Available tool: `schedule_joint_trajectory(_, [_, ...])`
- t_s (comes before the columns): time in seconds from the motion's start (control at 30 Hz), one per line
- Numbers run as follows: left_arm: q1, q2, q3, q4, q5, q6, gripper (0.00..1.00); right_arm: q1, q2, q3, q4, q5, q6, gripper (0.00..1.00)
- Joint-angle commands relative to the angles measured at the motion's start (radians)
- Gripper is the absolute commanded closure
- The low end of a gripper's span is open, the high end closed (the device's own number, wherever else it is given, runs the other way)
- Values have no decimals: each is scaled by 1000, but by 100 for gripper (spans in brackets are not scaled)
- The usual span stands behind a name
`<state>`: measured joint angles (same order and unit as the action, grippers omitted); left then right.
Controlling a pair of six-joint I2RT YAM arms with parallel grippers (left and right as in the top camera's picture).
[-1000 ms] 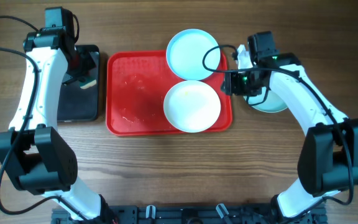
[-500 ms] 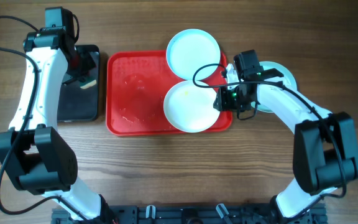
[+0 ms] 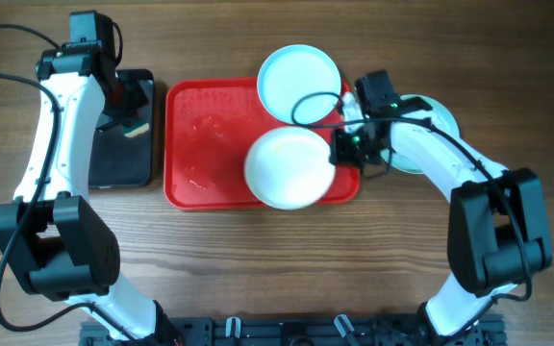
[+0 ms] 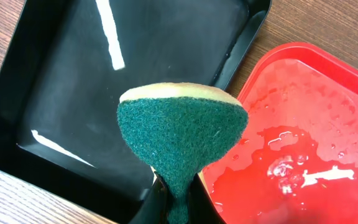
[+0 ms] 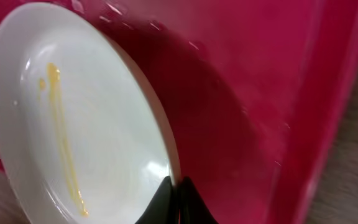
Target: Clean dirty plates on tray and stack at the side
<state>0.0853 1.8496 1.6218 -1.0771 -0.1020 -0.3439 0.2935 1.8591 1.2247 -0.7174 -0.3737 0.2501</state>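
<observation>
**Right gripper.** The right gripper (image 5: 178, 186) is closed on the rim of the near plate (image 5: 73, 112), with one finger on each face of its right-hand edge. The hold is a thin edge pinch and the red tray still supports the plate from below.

**Left gripper.** The left gripper (image 4: 178, 200) is clamped on a green scouring sponge (image 4: 182, 134), scouring face toward the camera. It hangs above the black tray (image 4: 73, 74), next to the corner of the red tray (image 4: 328, 112).

**Hazards (assessment).**
- The plate is glossy and gripped only at the rim. It is likely to pivot or slide out of the jaws if it is lifted or turned quickly.
- The far plate (image 3: 299, 84) lies just beside the held one. Swinging the held plate toward the back could knock the two rims together.
- The red tray holds pooled water (image 4: 291, 168), so a dropped plate may skid.

**Condition and location of the plates.**
- The held plate is white and sits over the front right part of the red tray. It appears tilted, with the gripped edge raised. A yellow streak (image 5: 61, 137) runs across its face, so it is not clean.
- The far plate is pale mint. It rests at the tray's back right, partly over the rim.
- A third plate (image 3: 439, 113) lies on the table to the right of the tray, mostly hidden by the right arm.
</observation>
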Motion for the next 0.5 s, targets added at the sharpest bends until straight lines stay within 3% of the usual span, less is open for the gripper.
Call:
schedule_joint_trajectory(0.0, [2, -1, -8, 7, 48, -5, 96, 105, 13, 77, 51, -40, 95, 96])
schedule_joint_trajectory(0.1, [2, -1, -8, 10, 61, -5, 96, 212, 32, 77, 130, 48, 253, 96])
schedule_joint_trajectory(0.3, [2, -1, -8, 10, 115, -5, 96, 322, 111, 77, 236, 145, 416, 96])
schedule_joint_trajectory(0.47, [-16, -1, -8, 14, 136, -5, 96, 332, 166, 77, 302, 136, 468, 96])
